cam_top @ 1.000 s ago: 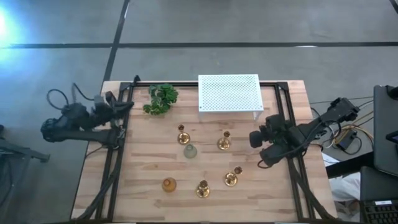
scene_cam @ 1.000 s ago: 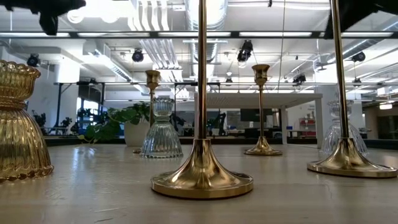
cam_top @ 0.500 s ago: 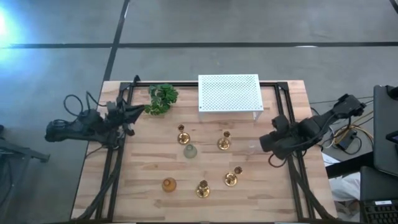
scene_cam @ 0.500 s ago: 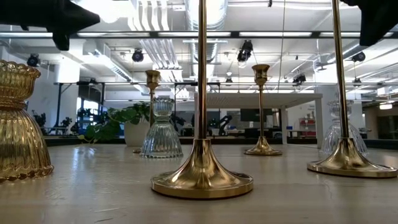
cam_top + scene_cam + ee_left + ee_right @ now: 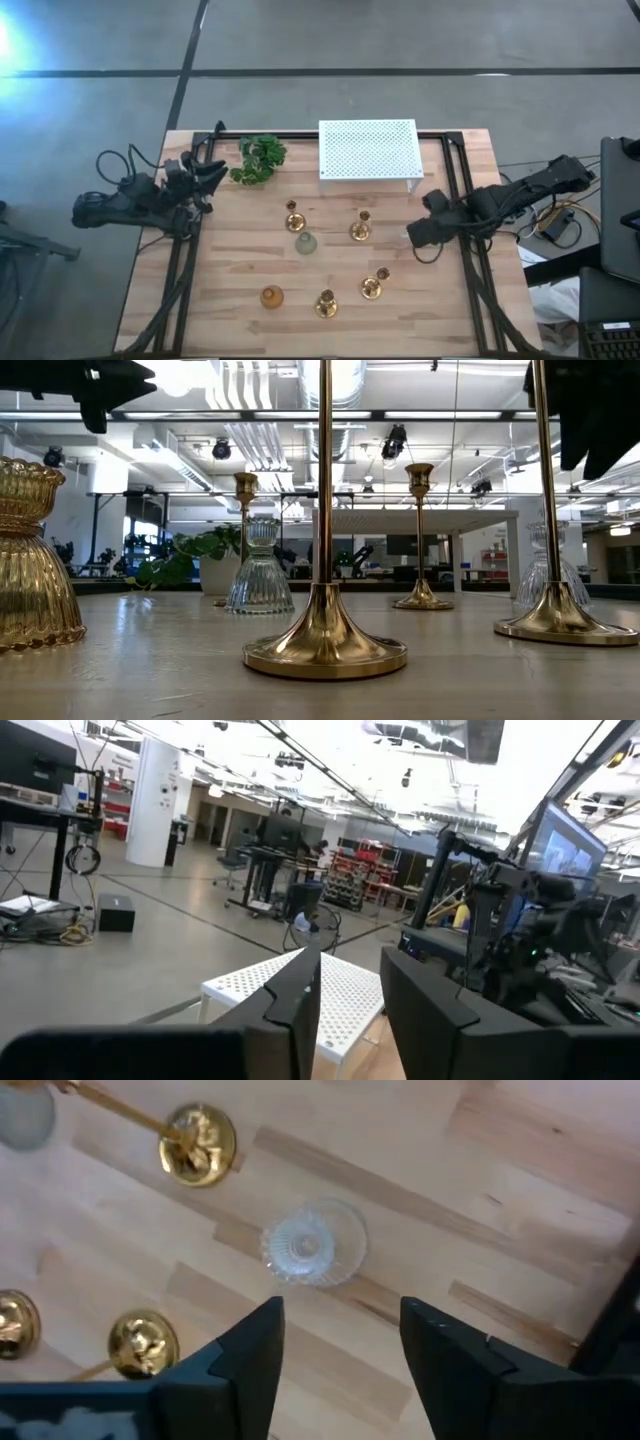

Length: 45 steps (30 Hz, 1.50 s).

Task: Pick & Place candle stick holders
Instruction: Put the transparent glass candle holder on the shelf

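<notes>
Four gold candlesticks stand on their round bases on the wooden table: two mid-table [image 5: 293,219] [image 5: 360,229] and two nearer the front [image 5: 373,286] [image 5: 326,303]. An amber glass holder [image 5: 271,296] and a pale green one [image 5: 306,242] stand among them. A clear glass holder [image 5: 313,1243] stands upright on the table at the right. My right gripper [image 5: 416,235] [image 5: 340,1320] hangs open above it, pointing down, and touches nothing. My left gripper [image 5: 211,175] [image 5: 350,965] is open and empty above the table's left edge, pointing toward the white stand.
A white perforated stand [image 5: 368,150] stands at the far edge, with a green leafy plant [image 5: 260,159] to its left. Black frame rails [image 5: 470,250] run along the table's left and right sides. Bare wood lies between the clear holder and the right rail.
My right gripper has tipped downward and come down over the clear glass holder, showing larger in the low view. My left gripper has shifted a little toward the table's right. No holder has moved.
</notes>
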Motion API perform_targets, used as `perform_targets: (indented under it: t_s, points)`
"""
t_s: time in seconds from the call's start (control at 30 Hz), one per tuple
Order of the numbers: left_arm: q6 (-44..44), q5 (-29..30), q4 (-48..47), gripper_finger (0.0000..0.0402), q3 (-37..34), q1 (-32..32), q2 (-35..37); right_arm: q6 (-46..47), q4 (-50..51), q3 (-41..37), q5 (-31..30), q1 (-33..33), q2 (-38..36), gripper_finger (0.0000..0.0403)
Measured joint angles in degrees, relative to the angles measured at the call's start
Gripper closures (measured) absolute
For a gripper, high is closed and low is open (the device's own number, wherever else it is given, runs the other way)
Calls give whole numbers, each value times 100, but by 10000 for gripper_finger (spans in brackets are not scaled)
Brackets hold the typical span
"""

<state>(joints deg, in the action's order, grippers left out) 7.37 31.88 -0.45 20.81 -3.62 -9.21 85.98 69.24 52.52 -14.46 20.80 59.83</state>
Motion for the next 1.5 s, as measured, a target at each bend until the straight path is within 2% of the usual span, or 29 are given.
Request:
perform_targets:
  t_s: [0.23, 0.4, 0.9, 1.5]
  points:
    - [94, -2, 2, 289, 66, 0, 2, -493, -441, -190, 87, -625, 99, 207]
    - [105, 11, 2, 289, 64, 0, 0, -866, -634, -244, 369, -827, 315, 220]
    - [103, 26, 2, 289, 64, 0, 0, -1141, -855, -288, 584, -849, 976, 256]
    - [34, 38, -2, 289, 64, -1, 1, -1126, -1397, -594, 546, -849, 1199, 298]
